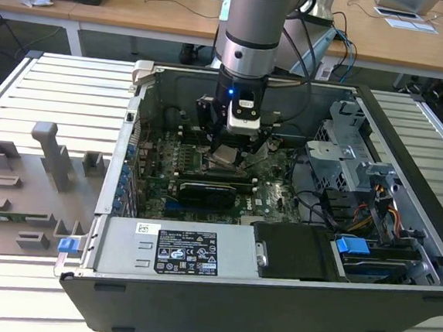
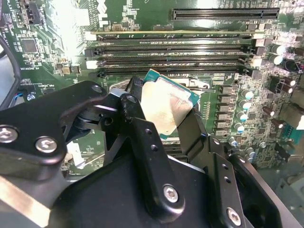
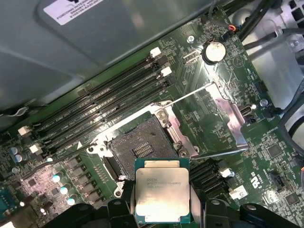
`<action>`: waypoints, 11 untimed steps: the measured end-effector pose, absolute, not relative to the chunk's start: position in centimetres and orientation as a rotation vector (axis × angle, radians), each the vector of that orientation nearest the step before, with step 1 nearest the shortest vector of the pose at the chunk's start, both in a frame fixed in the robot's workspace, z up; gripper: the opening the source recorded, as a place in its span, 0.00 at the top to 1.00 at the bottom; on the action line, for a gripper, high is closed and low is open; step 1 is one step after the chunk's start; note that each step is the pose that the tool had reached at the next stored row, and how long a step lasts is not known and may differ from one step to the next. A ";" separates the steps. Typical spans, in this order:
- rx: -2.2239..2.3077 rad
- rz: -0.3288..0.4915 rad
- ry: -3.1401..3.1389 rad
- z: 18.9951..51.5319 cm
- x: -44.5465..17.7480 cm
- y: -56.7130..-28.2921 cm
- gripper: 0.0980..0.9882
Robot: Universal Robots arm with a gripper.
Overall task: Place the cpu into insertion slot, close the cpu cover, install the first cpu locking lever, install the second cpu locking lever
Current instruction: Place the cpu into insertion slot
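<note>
Silver-grey, the cpu (image 3: 161, 194) is clamped by two opposite edges in the pincer (image 2: 162, 114), held tilted just beside the bare socket (image 3: 137, 147) inside the case (image 1: 271, 310); the cover (image 3: 230, 116) is swung open.

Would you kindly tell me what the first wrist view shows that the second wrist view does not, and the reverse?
First wrist view: the bare insertion slot, the cpu cover swung open beside it, and a round coin cell. Second wrist view: the pincer with its black linkage and screws, and a long black expansion slot. Both wrist views: the cpu held in the pincer above the board, not yet seated, and the parallel memory slots.
</note>
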State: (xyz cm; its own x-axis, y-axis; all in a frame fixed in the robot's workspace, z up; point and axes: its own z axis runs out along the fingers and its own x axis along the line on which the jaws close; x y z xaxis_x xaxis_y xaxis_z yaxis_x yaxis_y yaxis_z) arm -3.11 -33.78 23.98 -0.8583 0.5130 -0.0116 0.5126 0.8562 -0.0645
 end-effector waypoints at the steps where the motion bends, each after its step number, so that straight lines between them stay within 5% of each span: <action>1: -0.849 0.103 -3.016 24.0 -3.1 -33.8 0.50; 11: -0.955 0.108 -2.983 23.9 -3.1 -33.8 0.50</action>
State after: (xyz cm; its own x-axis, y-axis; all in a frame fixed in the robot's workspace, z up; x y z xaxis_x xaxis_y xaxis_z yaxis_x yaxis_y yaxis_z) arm -3.11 -33.78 23.95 -0.8145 0.5801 -0.0137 0.5795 0.8121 -0.0678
